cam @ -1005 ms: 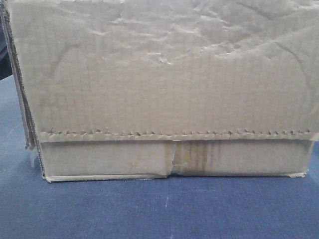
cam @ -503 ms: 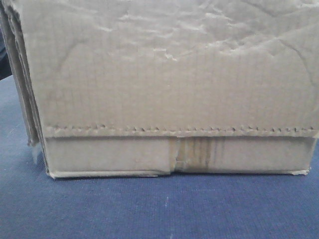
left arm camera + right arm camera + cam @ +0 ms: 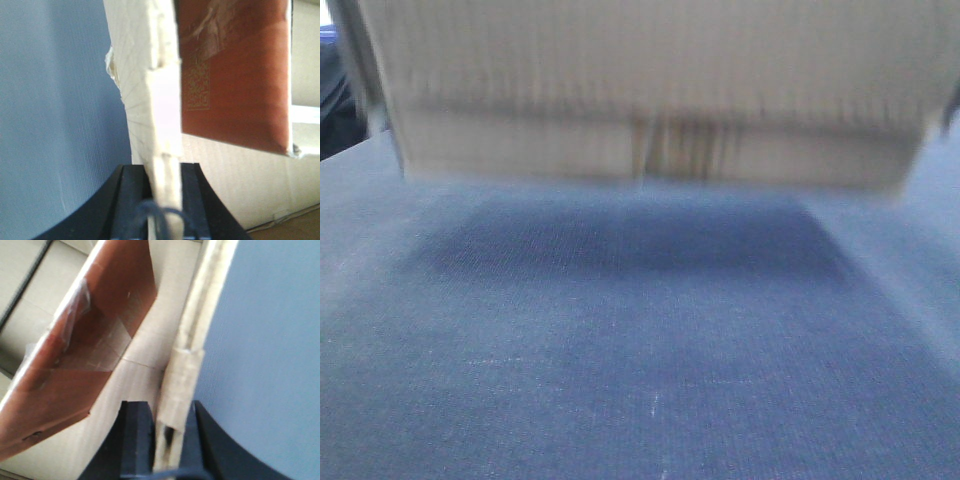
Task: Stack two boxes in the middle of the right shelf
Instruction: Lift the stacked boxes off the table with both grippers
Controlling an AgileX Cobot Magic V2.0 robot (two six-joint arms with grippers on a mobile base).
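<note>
**Carton gripped by both arms above blue cloth**

A blue cloth (image 3: 650, 380) fills most of the front view. The carton (image 3: 650, 80) stretches across the top of that frame, badly blurred. A dark shadow (image 3: 630, 240) lies on the cloth below it. The carton's bottom edge looks clear of the cloth, though the blur makes that hard to be sure of.

In the left wrist view, a reddish-brown inner flap (image 3: 235, 75) stands at the upper right. At bottom centre, the left gripper (image 3: 164, 200) is pinched narrow on the carton's side wall, with a black finger on either face.

The right gripper (image 3: 172, 440), low in its own frame, clamps the opposite wall the same way.

A brown-stained tape strip (image 3: 685, 150) marks the centre seam. A pale printed code (image 3: 197, 87) shows on the flap.
</note>
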